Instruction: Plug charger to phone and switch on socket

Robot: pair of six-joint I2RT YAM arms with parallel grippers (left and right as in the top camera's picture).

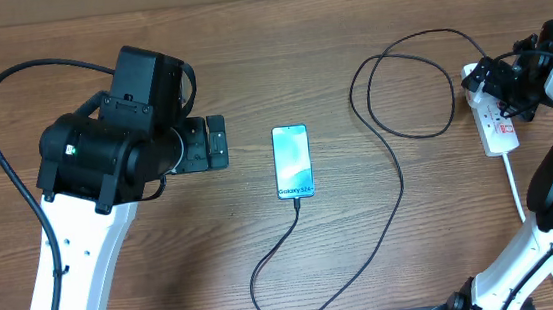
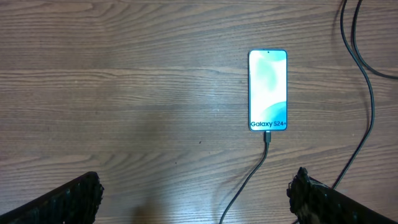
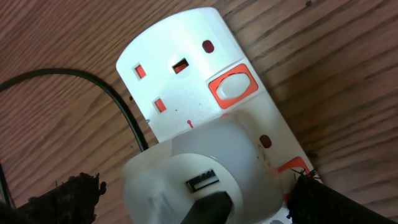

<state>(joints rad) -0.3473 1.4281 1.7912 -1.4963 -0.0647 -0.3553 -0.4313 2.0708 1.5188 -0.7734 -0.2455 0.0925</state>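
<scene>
Overhead, the phone (image 1: 292,161) lies flat at the middle of the wooden counter (image 1: 196,272), screen up and lit pale blue, with "Galaxy S24+" readable by its near short edge. The charger (image 1: 388,221), a thin black cable, meets that near edge with its tip, curves along the near side, climbs right and far into a wide loop, and reaches the socket (image 1: 495,121) at the far right. A thick white cord (image 1: 513,184) trails from the socket toward the near side. The left pincer (image 1: 217,141) sits just left of the phone, spread wide and holding nothing. The right pincer (image 1: 504,83) hangs over the socket's far part, likewise spread and empty. Its wrist view shows a white adapter (image 3: 186,162) seated in the socket, a black plug (image 3: 214,204) in the adapter's slot, and a red-rimmed switch (image 3: 232,87) beside it. Whether that switch is on cannot be told.
</scene>
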